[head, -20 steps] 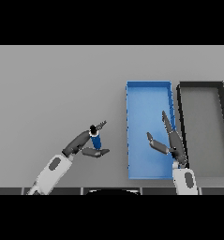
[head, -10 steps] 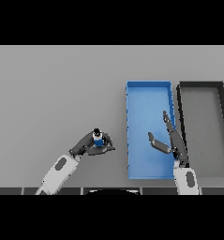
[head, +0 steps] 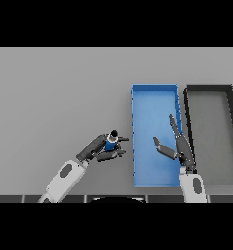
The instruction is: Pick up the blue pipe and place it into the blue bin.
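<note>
Item one, nearest me: my left hand is coming in from the lower left, its fingers curling round the blue pipe and pinching it against the thumb. The pipe is showing a dark end at its top and is sitting just left of the blue bin's near left wall, not inside it; I cannot tell whether it is touching the table or hanging above it.

Item two: my right hand is reaching up from the lower right, hovering over the near right part of the blue bin. Its fingers are lying straight and spread, thumb sticking out to the left, pinching nothing.

Item three: the blue bin, a long open tray, is running away from me across the grey table.

Item four, right of it and just beside: a black bin of like shape.

No labels or writing are showing on any item.
</note>
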